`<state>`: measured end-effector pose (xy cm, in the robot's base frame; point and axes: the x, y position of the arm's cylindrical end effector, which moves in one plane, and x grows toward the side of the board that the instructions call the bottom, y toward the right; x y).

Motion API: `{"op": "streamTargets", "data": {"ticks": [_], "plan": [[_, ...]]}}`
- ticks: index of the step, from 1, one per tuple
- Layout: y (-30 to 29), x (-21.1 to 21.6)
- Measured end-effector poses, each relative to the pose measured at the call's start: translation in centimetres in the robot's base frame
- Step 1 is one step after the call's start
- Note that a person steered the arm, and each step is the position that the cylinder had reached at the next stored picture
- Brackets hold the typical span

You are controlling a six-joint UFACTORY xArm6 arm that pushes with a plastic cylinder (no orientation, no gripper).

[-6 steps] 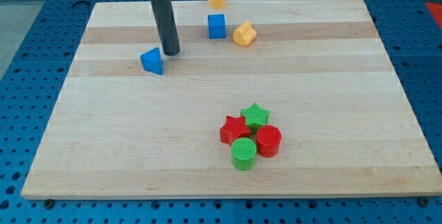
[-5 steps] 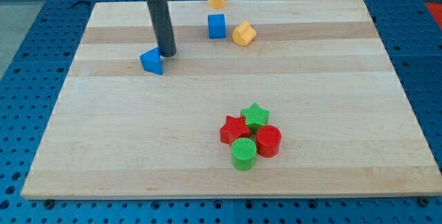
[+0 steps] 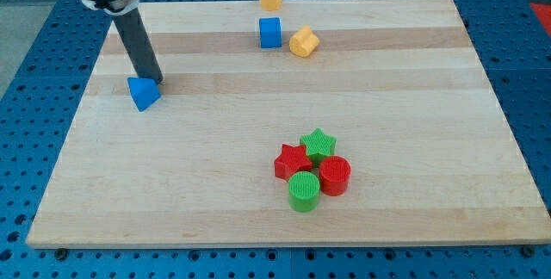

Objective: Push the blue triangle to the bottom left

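Triangle (image 3: 144, 93) sits at the tabletop's (image 3: 258, 201) left edge, upper half, with my tip (image 3: 153, 81) touching its upper-right side. You have no jaws on this tool, only a bare rod, so keep behind the block's centre and steer it downward.

No readable text, labels, brands, numbers or signs appear anywhere.
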<state>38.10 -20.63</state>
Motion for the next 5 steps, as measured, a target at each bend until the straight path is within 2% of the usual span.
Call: {"op": "streamTargets", "data": {"ticks": [2, 3, 5], "plan": [[0.0, 5.0], [-1.2, 7.8], [-5.3, 10.7]]}}
